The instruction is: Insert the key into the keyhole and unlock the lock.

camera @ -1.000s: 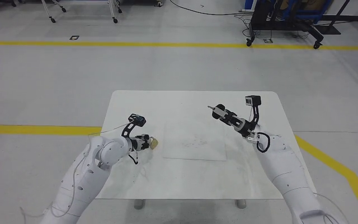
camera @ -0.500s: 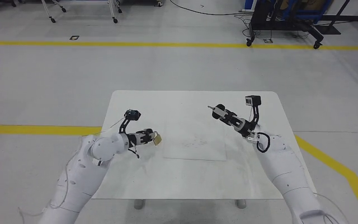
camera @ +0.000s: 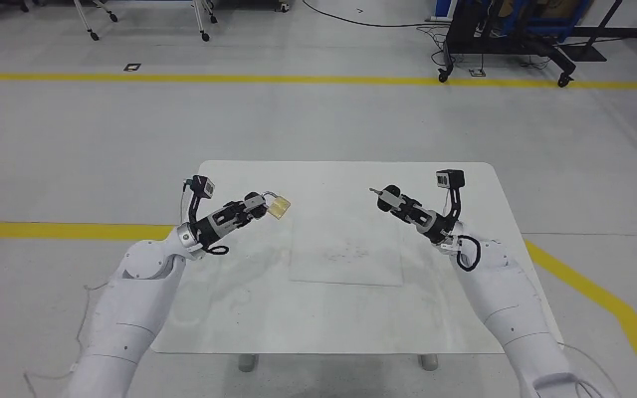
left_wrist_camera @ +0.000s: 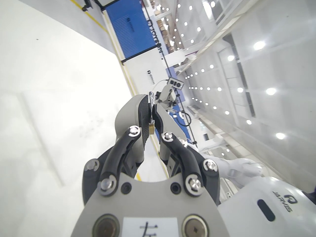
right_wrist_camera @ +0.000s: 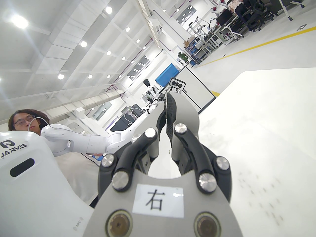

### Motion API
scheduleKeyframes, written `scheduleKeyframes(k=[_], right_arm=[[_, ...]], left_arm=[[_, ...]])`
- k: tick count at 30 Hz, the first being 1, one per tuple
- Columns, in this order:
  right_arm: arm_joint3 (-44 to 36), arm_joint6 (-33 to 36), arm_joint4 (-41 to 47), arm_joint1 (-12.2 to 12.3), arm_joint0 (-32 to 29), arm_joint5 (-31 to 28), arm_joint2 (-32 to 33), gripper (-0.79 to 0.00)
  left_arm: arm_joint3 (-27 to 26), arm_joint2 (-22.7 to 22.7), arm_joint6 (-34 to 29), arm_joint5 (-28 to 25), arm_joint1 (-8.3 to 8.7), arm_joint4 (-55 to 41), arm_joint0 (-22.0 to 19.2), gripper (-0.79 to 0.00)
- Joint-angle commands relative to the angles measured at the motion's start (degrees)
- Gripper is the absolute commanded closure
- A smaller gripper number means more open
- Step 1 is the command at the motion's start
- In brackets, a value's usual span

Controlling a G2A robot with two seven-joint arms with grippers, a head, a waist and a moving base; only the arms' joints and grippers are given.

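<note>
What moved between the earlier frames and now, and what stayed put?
The left end effector, shut on the lock, rose and turned, lifting the lock higher above the table. Nothing was taken hold of or let go. The right end effector with the key kept its place.

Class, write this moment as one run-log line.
left pincer: shut on lock | right pincer: shut on key | both: above table, apart | key: not inserted

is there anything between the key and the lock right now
Nothing visible does. The key in the right claw and the lock in the left claw are both held up above the table, apart, with only open air between them.
</note>
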Motion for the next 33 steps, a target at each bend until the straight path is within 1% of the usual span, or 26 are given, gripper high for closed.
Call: scheduleKeyframes(k=[1, 11, 12, 13, 15, 17, 19, 22, 27, 33], right_arm=[[0.00, 0.00, 0.00, 0.00, 0.00, 0.00, 0.00, 0.000], [0.00, 0.00, 0.00, 0.00, 0.00, 0.00, 0.00, 0.000], [0.00, 0.00, 0.00, 0.00, 0.00, 0.00, 0.00, 0.000], [0.00, 0.00, 0.00, 0.00, 0.00, 0.00, 0.00, 0.000], [0.00, 0.00, 0.00, 0.00, 0.00, 0.00, 0.00, 0.000], [0.00, 0.00, 0.00, 0.00, 0.00, 0.00, 0.00, 0.000], [0.00, 0.00, 0.00, 0.00, 0.00, 0.00, 0.00, 0.000], [0.00, 0.00, 0.00, 0.00, 0.00, 0.00, 0.00, 0.000], [0.00, 0.00, 0.00, 0.00, 0.00, 0.00, 0.00, 0.000], [0.00, 0.00, 0.00, 0.00, 0.00, 0.00, 0.00, 0.000]], left_arm=[[0.78, 0.46, -1.40, -0.25, -0.23, -2.63, -0.28, 0.000], [0.65, 0.44, -1.05, -0.31, -0.19, -1.94, -0.26, 0.000], [0.00, 0.32, 0.55, -0.97, 0.11, 3.65, -0.42, 0.000], [-1.04, 0.01, 3.33, -1.82, 0.55, 11.98, -0.60, 0.000], [-4.39, -0.74, 10.69, -1.32, 1.26, 27.52, 0.22, 0.000], [-8.18, -0.98, 15.92, 0.77, 1.69, 38.32, 2.02, 0.000], [-11.10, -0.69, 18.60, 2.86, 2.00, 46.55, 3.69, 0.000], [-13.50, 0.38, 19.78, 5.20, 2.25, 55.07, 5.20, 0.000], [-14.82, 1.94, 22.46, 7.56, 2.28, 63.28, 5.80, 0.000], [-14.88, 4.08, 26.24, 8.21, 2.12, 71.14, 6.09, 0.000]])
